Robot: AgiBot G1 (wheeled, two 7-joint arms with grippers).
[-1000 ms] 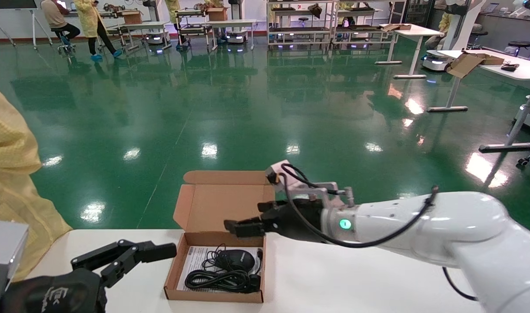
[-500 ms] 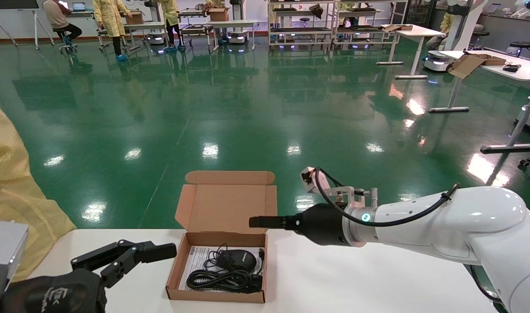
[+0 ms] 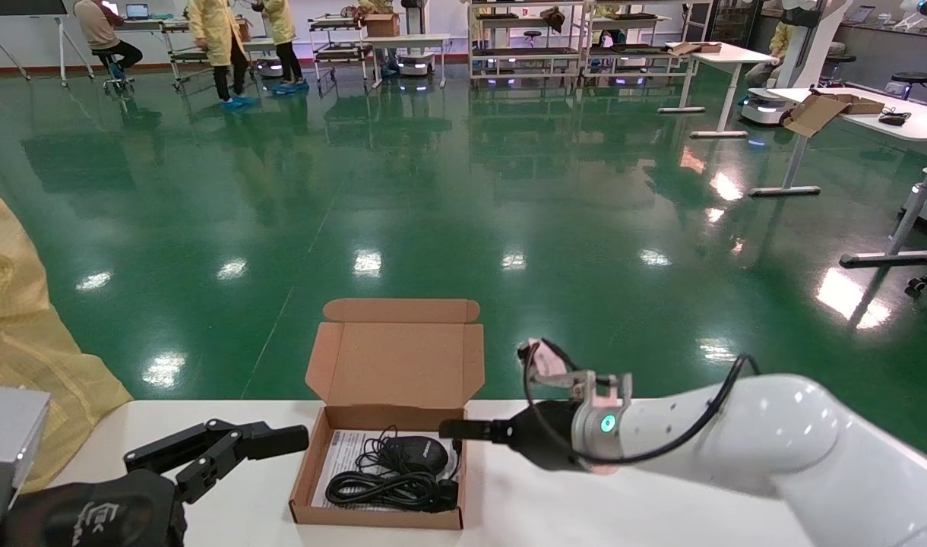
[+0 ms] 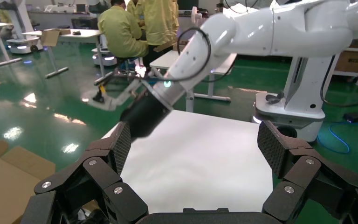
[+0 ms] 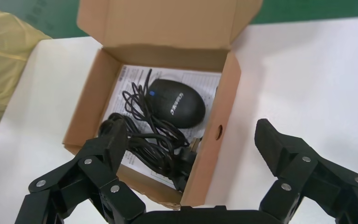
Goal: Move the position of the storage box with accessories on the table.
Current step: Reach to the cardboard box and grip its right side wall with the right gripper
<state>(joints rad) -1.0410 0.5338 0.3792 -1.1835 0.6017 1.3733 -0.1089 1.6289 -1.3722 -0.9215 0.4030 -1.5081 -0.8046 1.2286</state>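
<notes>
The left gripper (image 3: 270,439) waits at nine o'clock of the box (image 3: 380,475), fingers spread wide. The right gripper (image 5: 193,140), also wide, straddles the box's three-o'clock wall on the table (image 3: 623,509). Light, flimsy cardboard: grip that wall. The mouse (image 5: 176,102), cable (image 5: 147,140) and paper (image 5: 200,81) lie loose; the lid (image 3: 395,365) stands at twelve.

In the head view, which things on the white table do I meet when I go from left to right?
The black left gripper, parked at the left edge → the small open brown cardboard storage box holding the black wired mouse → the black right gripper, over the box's right wall → bare white table.
</notes>
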